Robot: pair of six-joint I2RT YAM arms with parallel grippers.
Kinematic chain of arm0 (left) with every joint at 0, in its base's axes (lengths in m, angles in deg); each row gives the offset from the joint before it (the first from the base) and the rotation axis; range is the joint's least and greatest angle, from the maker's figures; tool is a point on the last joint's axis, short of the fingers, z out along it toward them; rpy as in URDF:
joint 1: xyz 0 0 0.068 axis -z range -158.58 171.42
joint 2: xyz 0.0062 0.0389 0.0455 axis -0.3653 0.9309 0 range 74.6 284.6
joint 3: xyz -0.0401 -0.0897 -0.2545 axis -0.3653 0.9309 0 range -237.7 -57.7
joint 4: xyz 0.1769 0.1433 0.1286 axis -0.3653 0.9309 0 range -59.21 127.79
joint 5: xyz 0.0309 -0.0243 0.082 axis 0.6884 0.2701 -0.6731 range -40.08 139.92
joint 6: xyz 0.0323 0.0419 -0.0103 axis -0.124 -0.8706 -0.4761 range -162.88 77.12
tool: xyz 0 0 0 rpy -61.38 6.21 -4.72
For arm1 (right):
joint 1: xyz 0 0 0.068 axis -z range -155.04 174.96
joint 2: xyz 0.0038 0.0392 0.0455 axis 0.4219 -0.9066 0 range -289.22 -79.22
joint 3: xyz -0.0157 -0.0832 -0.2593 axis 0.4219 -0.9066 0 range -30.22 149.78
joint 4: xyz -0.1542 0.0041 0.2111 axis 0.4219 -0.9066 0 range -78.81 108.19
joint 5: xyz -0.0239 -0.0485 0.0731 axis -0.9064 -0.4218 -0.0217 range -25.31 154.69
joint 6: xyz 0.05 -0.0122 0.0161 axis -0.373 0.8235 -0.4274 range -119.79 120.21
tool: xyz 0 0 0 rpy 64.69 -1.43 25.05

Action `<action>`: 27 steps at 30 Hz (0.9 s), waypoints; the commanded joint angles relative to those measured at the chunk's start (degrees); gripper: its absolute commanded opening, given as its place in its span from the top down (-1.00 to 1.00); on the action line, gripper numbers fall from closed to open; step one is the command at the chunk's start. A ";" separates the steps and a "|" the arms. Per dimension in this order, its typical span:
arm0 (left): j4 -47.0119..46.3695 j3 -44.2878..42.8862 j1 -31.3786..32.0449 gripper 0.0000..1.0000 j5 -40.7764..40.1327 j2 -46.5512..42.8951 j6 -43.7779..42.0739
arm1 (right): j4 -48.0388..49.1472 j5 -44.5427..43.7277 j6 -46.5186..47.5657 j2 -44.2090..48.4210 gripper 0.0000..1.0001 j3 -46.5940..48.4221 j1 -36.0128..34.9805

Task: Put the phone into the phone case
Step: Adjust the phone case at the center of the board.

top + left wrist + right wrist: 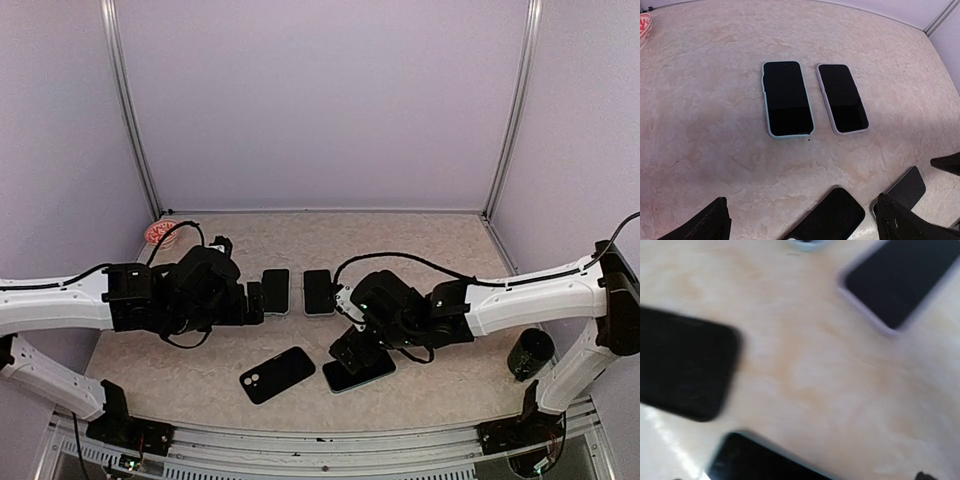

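Black phone (277, 374), pale-blue case (766, 100), beige marbled table (715, 100)

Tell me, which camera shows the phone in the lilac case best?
The left wrist view: the lilac-cased phone lies whole and sharp, screen up. The top view shows it small; the right wrist view catches only a blurred end.

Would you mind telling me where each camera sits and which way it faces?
Top external: above, behind the bases, looking down at the table; left arm, right arm show.
Left wrist: tilted down at two cased phones; its fingers at bottom.
Right wrist: low over the table, blurred; fingers barely show.
Both wrists share the lilac-cased phone.
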 commanded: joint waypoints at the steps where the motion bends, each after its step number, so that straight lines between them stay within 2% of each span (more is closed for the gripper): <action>1: -2.96 -1.78 3.21 -0.98 3.60 1.50 -2.49 | 2.51 4.62 -5.65 5.28 -0.99 -4.55 3.07; 7: -7.58 -0.68 5.79 -0.98 12.86 4.65 -7.42 | 1.55 5.06 -8.70 7.92 -0.99 -6.51 5.42; 15: -9.92 -2.51 11.02 -0.98 18.39 12.71 -12.64 | 1.98 5.97 -10.70 11.31 -0.99 -10.14 8.64; 27: -15.72 -3.49 14.22 -0.98 23.80 20.11 -10.81 | 2.98 8.01 -13.95 17.24 -0.99 -15.06 16.42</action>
